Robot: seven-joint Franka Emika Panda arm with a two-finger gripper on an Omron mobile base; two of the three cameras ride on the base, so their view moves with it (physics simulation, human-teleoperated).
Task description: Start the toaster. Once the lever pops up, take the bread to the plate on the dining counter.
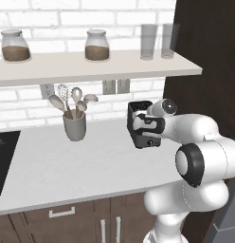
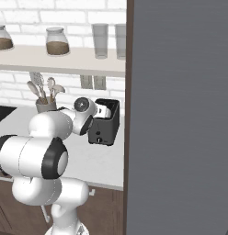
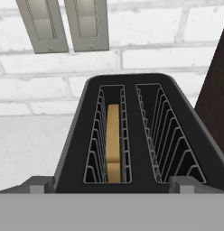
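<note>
The dark-grey toaster (image 1: 149, 141) (image 2: 103, 131) stands on the white worktop by the brick wall, close to a dark cabinet side. In the hand view I look down on its black top (image 3: 131, 135). A tan slice of bread (image 3: 113, 140) sits upright, deep in the left slot, while the right slot is empty. My gripper (image 3: 111, 186) (image 1: 140, 124) (image 2: 106, 111) hovers just above the toaster's near end, open wide, with one fingertip (image 3: 38, 185) at each side and nothing between them. The plate and the dining counter are out of view.
A grey utensil cup (image 1: 74, 126) stands left of the toaster. A black cooktop (image 1: 3, 156) is at the far left. The shelf (image 1: 91, 66) above holds jars and glasses. Two wall switches (image 3: 64, 22) are behind the toaster. A tall dark cabinet (image 1: 204, 47) closes off the right.
</note>
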